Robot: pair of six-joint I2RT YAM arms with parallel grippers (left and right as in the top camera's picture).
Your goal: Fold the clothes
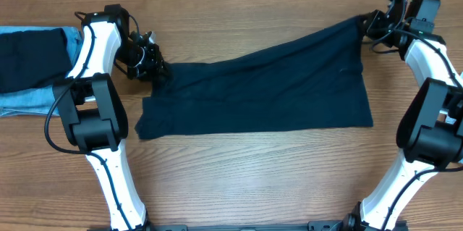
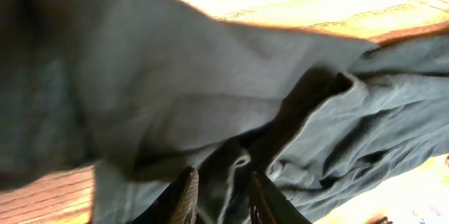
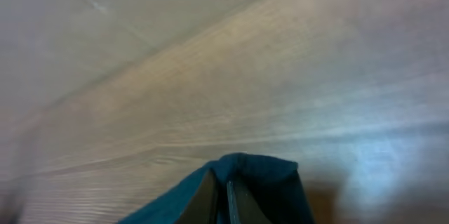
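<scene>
A dark navy garment point(image 1: 260, 90) lies spread across the middle of the wooden table. My left gripper point(image 1: 153, 68) is at its upper left corner, fingers part open around bunched navy cloth point(image 2: 224, 182). My right gripper point(image 1: 370, 22) is at its upper right corner, shut on a pinch of the same cloth point(image 3: 252, 171) and holding that corner pulled up and back. The garment's lower edge lies flat on the table.
A folded pile with a dark garment point(image 1: 29, 57) on light blue denim point(image 1: 29, 101) lies at the table's left edge. The bare wooden table point(image 1: 253, 173) shows in front of the navy garment. Both arm bases stand at the front corners.
</scene>
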